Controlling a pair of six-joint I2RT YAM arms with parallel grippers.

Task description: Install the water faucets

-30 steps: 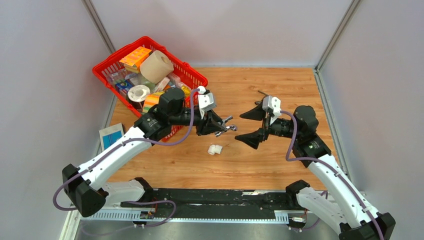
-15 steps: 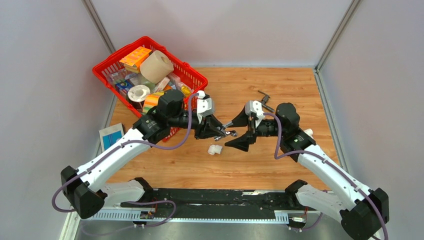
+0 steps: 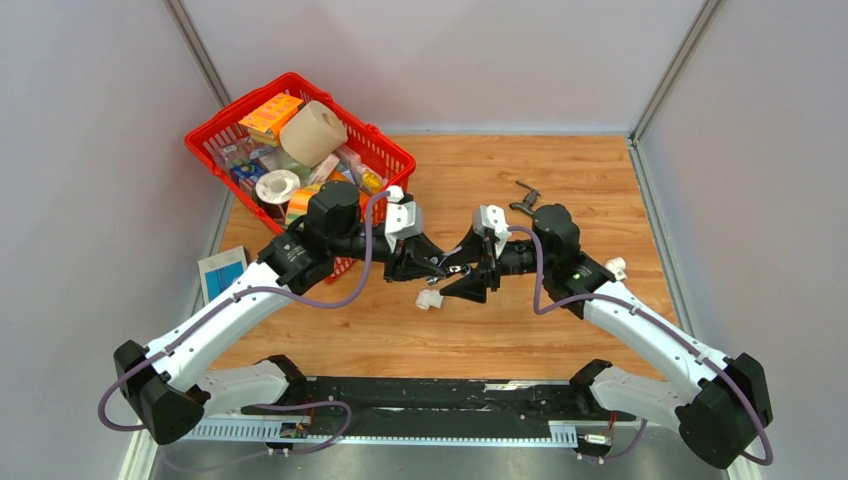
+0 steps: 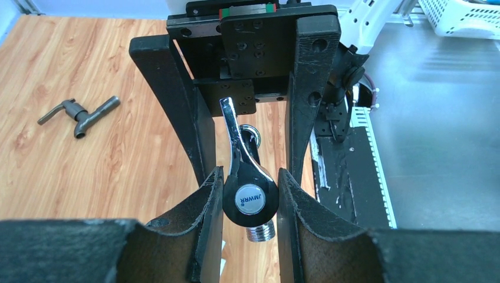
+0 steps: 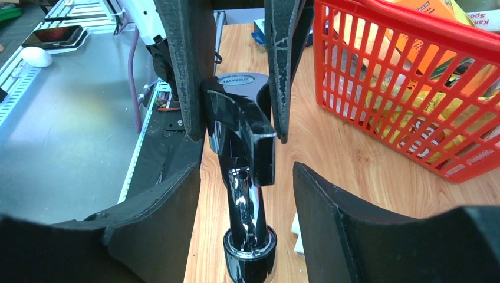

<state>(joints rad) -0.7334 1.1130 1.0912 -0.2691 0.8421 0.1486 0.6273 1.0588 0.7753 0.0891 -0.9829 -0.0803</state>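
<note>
Moved: your right end effector has swung in, jaws half-narrowed astride the silver faucet, not yet touching.
Left end effector: clamped on that faucet, midair.
Meaning: handover looks near.

basket rear-L, faucet ctr, fitting prob. beneath

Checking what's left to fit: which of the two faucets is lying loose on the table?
The dark grey faucet, lying on the table untouched; the shiny silver faucet is clamped in the left gripper.
</note>
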